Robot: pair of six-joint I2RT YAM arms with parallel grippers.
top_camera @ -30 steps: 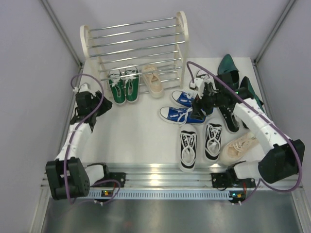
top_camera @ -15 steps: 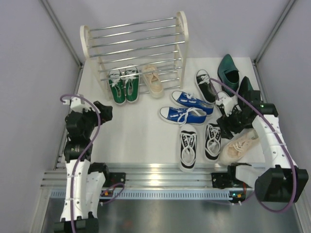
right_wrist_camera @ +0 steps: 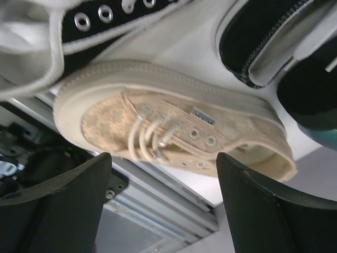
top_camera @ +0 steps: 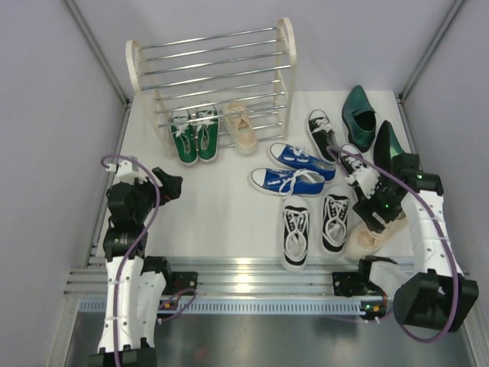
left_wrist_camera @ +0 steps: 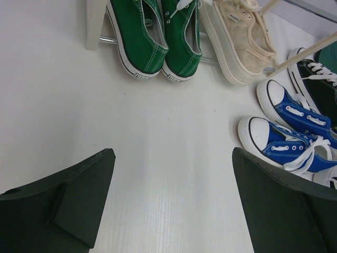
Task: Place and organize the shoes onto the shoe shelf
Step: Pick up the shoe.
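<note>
Chrome rods between cream side panels form the shoe shelf [top_camera: 210, 73] at the upper middle of the overhead view. At its lowest tier sit the green sneakers [top_camera: 195, 136], heels facing out, with one beige sneaker [top_camera: 241, 128] just to their right. The other shoes lie on the white worktop [top_camera: 221, 206]: the blue sneakers [top_camera: 294, 170] right of centre, a black-and-white pair [top_camera: 313, 225] below them near the bottom rail, another black-and-white sneaker [top_camera: 321, 130] above and right of the blue ones, and the dark green dress shoes [top_camera: 357, 115] toward the upper right. A second beige sneaker [top_camera: 367, 237] lies at the lower right, just beside the black-and-white pair. The left claw [left_wrist_camera: 174, 153] hangs over bare worktop at the left of the overhead view, well apart from the shelf, its jaws spread wide and holding nothing. The right claw [right_wrist_camera: 164, 158] hovers over the second beige sneaker with its jaws wide apart too — nothing is gripped between them.
</note>
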